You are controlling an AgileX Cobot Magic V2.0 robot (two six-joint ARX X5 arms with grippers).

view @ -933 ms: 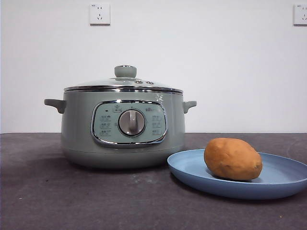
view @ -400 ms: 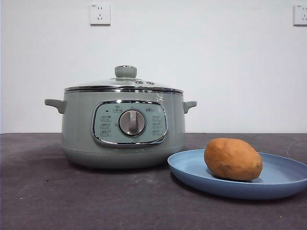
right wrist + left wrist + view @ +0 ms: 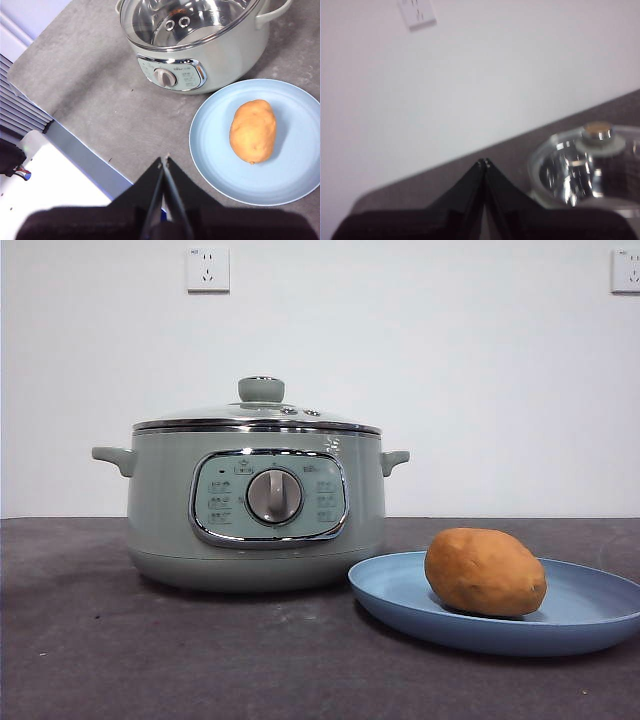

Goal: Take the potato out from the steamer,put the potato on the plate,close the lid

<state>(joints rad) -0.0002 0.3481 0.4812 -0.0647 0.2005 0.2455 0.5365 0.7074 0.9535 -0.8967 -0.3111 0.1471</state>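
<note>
The orange-brown potato (image 3: 485,572) lies on the blue plate (image 3: 590,625), just right of the sage-green steamer (image 3: 160,510). The glass lid (image 3: 262,412) with its green knob sits on the steamer. From the right wrist view, the potato (image 3: 253,131) rests on the plate (image 3: 295,175) beside the steamer (image 3: 225,50), and my right gripper (image 3: 165,160) hangs shut and empty, well above the table's front. My left gripper (image 3: 484,162) is shut and empty, off to the side of the lid (image 3: 580,175). Neither arm shows in the front view.
Dark grey table top (image 3: 150,660) runs under everything, with a white wall and two sockets (image 3: 208,269) behind. In the right wrist view the table's front edge (image 3: 75,145) and a white base lie below the gripper.
</note>
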